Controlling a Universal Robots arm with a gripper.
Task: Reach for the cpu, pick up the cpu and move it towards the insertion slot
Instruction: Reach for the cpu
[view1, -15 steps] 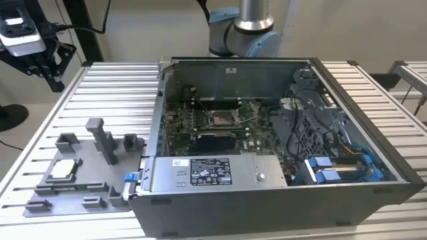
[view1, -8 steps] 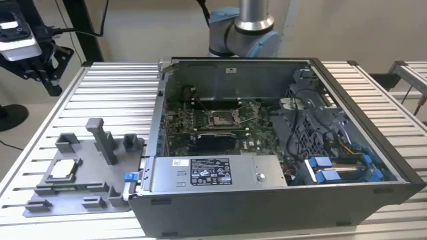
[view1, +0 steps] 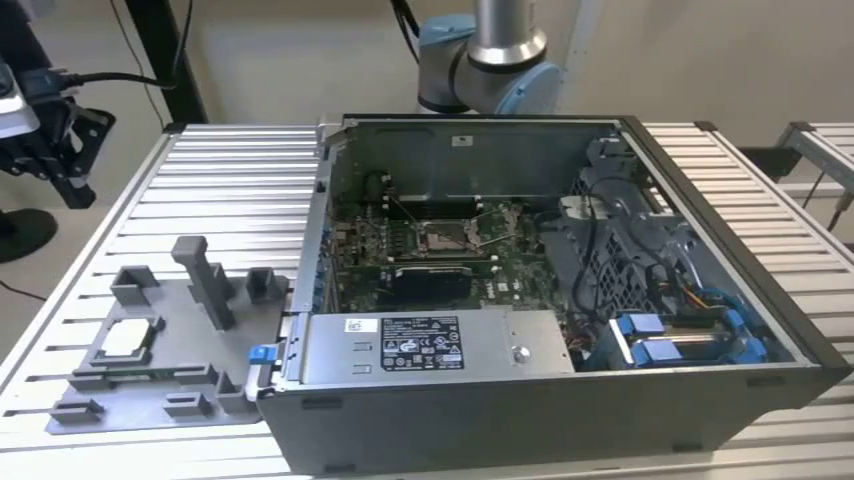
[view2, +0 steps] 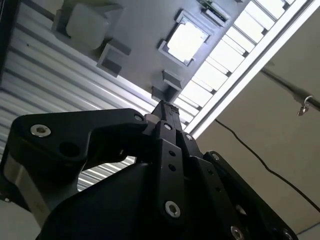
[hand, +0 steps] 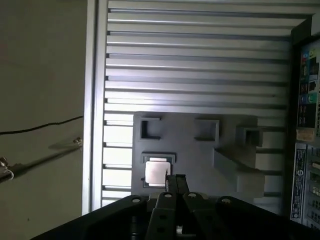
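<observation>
The cpu (view1: 123, 340) lies silvery face up in a square holder on the grey fixture plate (view1: 160, 400), at the exterior view's left beside the case. It also appears in both wrist views, cpu (hand: 156, 171) and cpu (view2: 186, 40). My gripper (view1: 74, 180) hangs at that view's far left edge, well above the table and apart from the cpu. Its black fingers (hand: 175, 182) come together at the tips, gripper (view2: 165, 107), with nothing between them. The insertion slot (view1: 446, 237), a metal-framed socket, sits on the green board inside the open case.
The open computer case (view1: 561, 420) has tall walls around the board, with a black recess (view1: 424, 285) just in front of the slot. Grey posts and blocks (view1: 207, 285) stand on the fixture plate near the cpu. The ribbed aluminium table (view1: 227, 180) ends at the exterior view's left.
</observation>
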